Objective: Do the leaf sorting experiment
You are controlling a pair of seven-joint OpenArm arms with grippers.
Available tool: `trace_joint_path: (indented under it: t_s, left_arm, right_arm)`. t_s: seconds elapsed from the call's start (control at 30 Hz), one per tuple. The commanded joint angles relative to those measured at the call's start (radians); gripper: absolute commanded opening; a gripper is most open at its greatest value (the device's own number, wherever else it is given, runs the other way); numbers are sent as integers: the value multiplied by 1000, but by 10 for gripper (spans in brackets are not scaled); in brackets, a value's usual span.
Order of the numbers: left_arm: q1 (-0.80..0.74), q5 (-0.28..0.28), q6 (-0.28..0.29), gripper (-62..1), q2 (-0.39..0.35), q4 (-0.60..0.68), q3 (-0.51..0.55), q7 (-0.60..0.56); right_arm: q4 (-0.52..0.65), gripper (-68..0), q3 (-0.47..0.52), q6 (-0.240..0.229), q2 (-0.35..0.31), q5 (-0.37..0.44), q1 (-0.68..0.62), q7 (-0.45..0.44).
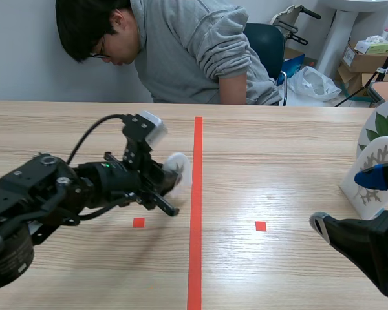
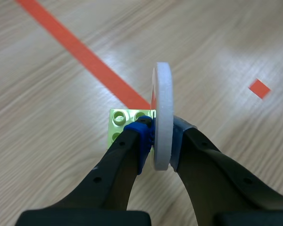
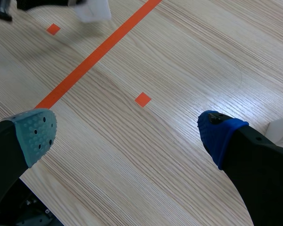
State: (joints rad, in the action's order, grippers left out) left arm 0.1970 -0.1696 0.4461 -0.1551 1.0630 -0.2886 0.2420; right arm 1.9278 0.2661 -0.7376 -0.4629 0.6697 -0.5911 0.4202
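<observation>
My left gripper (image 1: 170,183) is shut on a thick white leaf card, held on edge just left of the red centre line. In the left wrist view the card (image 2: 162,108) sits pinched between the pads of that gripper (image 2: 159,147), and a light green studded brick (image 2: 124,121) shows at its foot. Two white leaf cards stand at the right edge: one with a green leaf (image 1: 387,121), one with a pale branching leaf (image 1: 375,161). My right gripper (image 1: 347,201) stands open just in front of them, holding nothing; its fingers (image 3: 35,134) are wide apart over bare table.
A person in a grey sweater (image 1: 194,51) leans over the table's far edge. Cardboard boxes (image 1: 365,61) and a chair stand behind. A corner of a white card (image 3: 282,129) shows beside my right gripper's blue pad.
</observation>
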Motion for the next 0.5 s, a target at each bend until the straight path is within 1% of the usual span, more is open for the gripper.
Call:
trace_joint_path:
  t_s: [0.0,0.03,0.13,0.23,0.27,0.33,0.4,0.47]
  left_arm:
    - [-3,-28,-2,-558,-5,13,55,-6]
    - [-4,-47,-2,-558,-13,13,92,-3]
    - [-6,-75,-6,-558,-32,13,201,4]
    - [-3,-82,-18,-558,-66,11,291,2]
    - [-2,-81,-29,-558,-80,10,313,2]
    - [7,-81,-74,-558,-113,-4,340,-2]
    - [26,-81,-118,-558,-146,-44,352,-17]
    - [56,-81,-148,-558,-173,-96,357,-40]
  right_arm:
    - [-1,-56,-2,-8,-16,10,10,-15]
    - [-1,-56,-2,-8,-16,10,10,-15]
    - [-1,-56,-2,-8,-15,7,10,-15]
    - [-1,-56,-2,-8,-15,6,10,-15]
    - [-1,-56,-2,-8,-14,6,10,-15]
    - [-1,-56,-2,-8,-13,6,10,-15]
    - [-1,-56,-2,-8,-13,6,10,-16]
    - [-1,-56,-2,-8,-13,6,10,-16]
